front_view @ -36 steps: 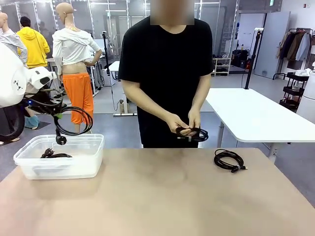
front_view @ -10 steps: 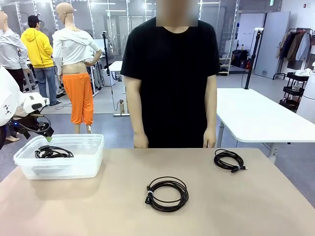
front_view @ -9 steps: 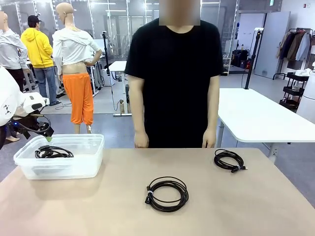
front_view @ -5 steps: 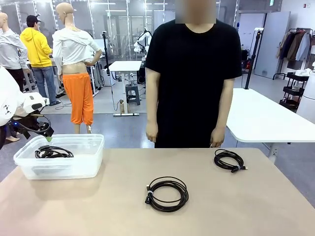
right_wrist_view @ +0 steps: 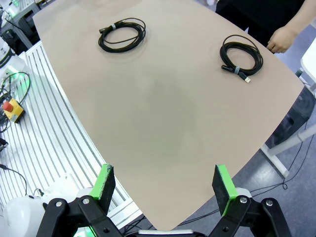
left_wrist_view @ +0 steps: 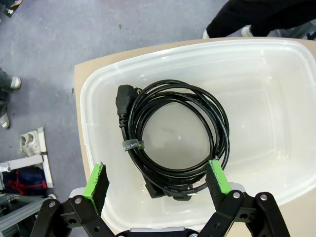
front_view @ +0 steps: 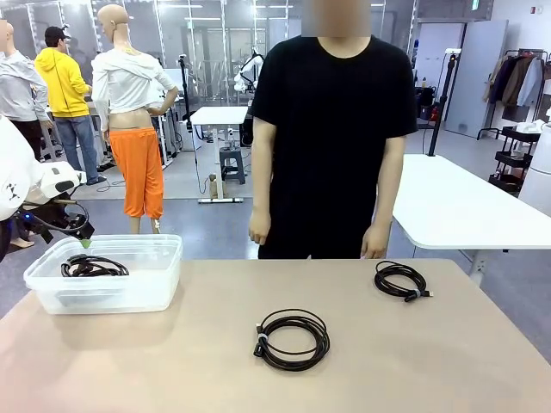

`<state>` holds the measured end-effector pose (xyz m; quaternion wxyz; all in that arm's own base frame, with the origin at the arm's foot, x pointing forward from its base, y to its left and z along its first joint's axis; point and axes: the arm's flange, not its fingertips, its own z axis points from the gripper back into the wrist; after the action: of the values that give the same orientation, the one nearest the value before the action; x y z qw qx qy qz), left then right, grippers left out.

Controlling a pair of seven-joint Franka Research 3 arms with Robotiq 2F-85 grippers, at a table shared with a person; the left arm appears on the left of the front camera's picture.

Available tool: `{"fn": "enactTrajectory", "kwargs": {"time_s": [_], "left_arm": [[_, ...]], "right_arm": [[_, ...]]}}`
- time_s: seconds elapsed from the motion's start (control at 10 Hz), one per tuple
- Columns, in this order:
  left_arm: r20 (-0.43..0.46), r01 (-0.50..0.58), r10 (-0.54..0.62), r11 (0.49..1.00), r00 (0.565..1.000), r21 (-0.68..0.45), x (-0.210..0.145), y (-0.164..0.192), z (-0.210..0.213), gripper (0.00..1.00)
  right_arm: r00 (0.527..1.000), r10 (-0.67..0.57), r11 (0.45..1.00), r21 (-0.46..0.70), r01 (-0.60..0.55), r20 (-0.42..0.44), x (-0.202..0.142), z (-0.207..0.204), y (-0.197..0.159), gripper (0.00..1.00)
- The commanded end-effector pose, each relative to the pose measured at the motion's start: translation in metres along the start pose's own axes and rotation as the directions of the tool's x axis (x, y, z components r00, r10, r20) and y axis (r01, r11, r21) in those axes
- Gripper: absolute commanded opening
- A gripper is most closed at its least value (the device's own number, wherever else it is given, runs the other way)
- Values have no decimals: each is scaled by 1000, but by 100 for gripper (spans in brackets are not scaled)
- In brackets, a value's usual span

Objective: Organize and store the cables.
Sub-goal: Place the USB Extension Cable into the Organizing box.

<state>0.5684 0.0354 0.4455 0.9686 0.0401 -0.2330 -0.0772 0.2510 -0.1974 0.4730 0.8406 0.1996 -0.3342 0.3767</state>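
A coiled black cable (front_view: 293,339) lies in the middle of the tan table. A smaller coiled cable (front_view: 401,280) rests at the far right, near the person's hand (front_view: 373,249). Another coil (front_view: 93,266) lies inside the clear plastic bin (front_view: 164,280) at the far left. My left gripper (left_wrist_view: 157,180) hangs open above that bin, with the stored coil (left_wrist_view: 173,143) below its green pads (left_wrist_view: 97,180). My right gripper (right_wrist_view: 163,185) stands open, high above the table's near edge, looking down on the middle coil (right_wrist_view: 122,34) and the smaller coil (right_wrist_view: 241,57).
The person stands at the far side of the table with both arms hanging down. A white table (front_view: 456,202) stands behind on the right. A ribbed white base (right_wrist_view: 54,128) with an emergency button (right_wrist_view: 11,109) lies beside the table's near edge.
The person has shifted to the right behind the table over the last second. Before that, my left arm moved down and opened, and the person laid the middle coil on the table; my right arm has stayed where it was.
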Motion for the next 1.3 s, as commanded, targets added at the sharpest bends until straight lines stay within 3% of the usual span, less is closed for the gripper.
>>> {"fn": "enactTrajectory", "kwargs": {"time_s": [0.0,0.3,0.5,0.8,1.0,1.2], "left_arm": [[0,0,0,1000,1000,0,0,0,0,100],[119,324,-313,941,942,-97,-32,16,82,100],[235,449,-409,881,882,-150,-83,29,136,100],[384,555,-469,818,795,-151,-163,18,165,100],[377,638,-553,755,743,-151,-202,17,161,100],[326,710,-642,685,695,-166,-215,24,149,100]], "right_arm": [[1000,7,1000,0,-7,8,0,1,0,100],[1000,7,1000,0,-7,8,0,1,0,100],[1000,7,1000,0,-7,8,0,1,0,100],[1000,7,1000,0,-7,8,0,1,0,100],[1000,7,1000,0,-7,8,0,1,0,100],[1000,7,1000,0,-7,8,0,1,0,100]]}}
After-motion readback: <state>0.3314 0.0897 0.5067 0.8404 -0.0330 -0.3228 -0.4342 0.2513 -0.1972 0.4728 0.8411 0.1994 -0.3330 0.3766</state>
